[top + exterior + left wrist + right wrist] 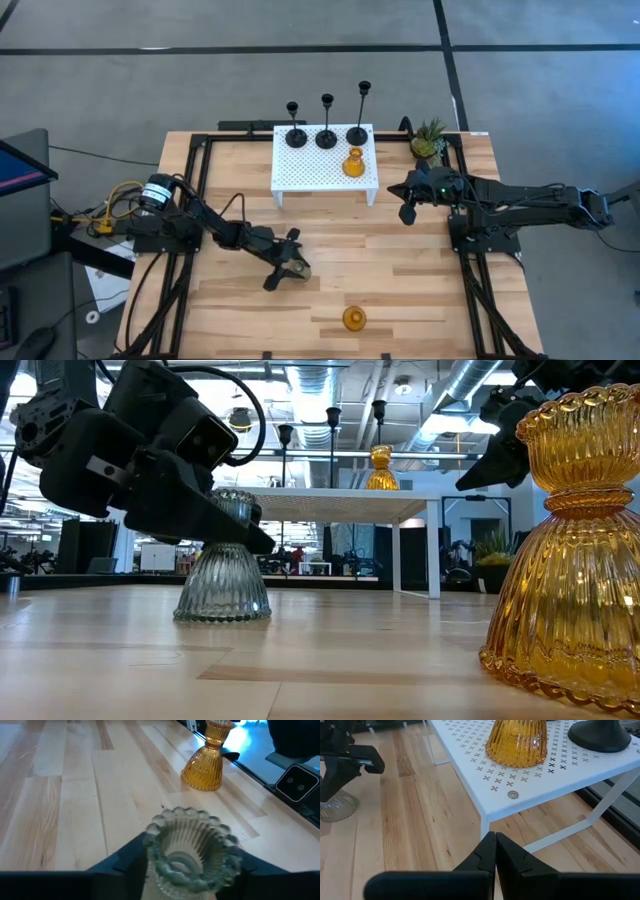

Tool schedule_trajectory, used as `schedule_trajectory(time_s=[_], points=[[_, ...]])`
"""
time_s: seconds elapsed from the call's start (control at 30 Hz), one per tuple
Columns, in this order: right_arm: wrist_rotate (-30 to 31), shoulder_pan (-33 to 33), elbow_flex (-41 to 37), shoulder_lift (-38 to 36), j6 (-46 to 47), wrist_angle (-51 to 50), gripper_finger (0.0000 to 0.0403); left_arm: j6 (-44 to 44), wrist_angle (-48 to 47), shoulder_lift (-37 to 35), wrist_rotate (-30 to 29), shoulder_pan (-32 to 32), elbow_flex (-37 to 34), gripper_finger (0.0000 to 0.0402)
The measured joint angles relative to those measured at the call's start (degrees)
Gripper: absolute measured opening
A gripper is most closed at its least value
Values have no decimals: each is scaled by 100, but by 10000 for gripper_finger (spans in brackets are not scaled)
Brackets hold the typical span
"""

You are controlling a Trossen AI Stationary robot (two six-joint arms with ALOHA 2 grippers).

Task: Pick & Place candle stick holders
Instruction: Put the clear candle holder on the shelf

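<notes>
A grey-green glass holder [187,855] stands upright near the table's middle, between the fingers of my left gripper [288,262]. One amber glass holder [353,163] stands on the white perforated stand [300,170]. Behind it stand three black holders [326,135]. A second amber holder [353,318] stands near the table's near edge, large in the low view [575,540]. My right gripper [495,840] is shut and empty, just off the stand's right near corner. My left gripper pinches the grey-green holder's waist, just under its upper cup, one finger on each side. The fingers come slanting down from the table's left. The holder is upright with its ribbed base [222,605] on the table.
A small potted green plant [430,140] stands at the far right corner, behind my right gripper. The stand's right near leg [580,827] is close to my right gripper. Bare wood lies between the stand and the near amber holder.
</notes>
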Motion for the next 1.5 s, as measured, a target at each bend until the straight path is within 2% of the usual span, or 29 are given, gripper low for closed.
schedule_trajectory(time_s=[0.13, 0.33, 0.5, 0.6, 0.73, 0.93, 1.13, 1.3, 1.5], points=[[0, 0, 0, 0, 2, 0, 0, 4, 42, -13, 1, 16, 2, 126], [0, 0, 0, -2, 2, 2, 0, -342, 41, -13, -76, 127, 2, 126], [1, -1, 0, -1, -7, 2, 0, -784, -167, -174, -293, 203, -2, 144], [2, -2, 0, 0, -11, -7, 0, -830, -432, -442, -443, 203, -14, 128], [2, 0, 0, -1, -29, -11, 0, -1001, -880, -1014, -821, 201, -13, 127], [2, 0, 0, -2, -144, -15, 0, -1204, -1753, -1990, -1592, 203, -13, 127], [4, -1, 0, -1, -144, -24, 0, -1152, -1934, -2695, -2395, 285, -13, 127], [4, -1, 0, -1, -149, -27, 0, -1150, -1922, -3101, -2471, 613, -11, 127], [13, -1, 0, 1, -164, -26, 0, -1157, -1904, -3246, -2606, 1027, 51, 128]])
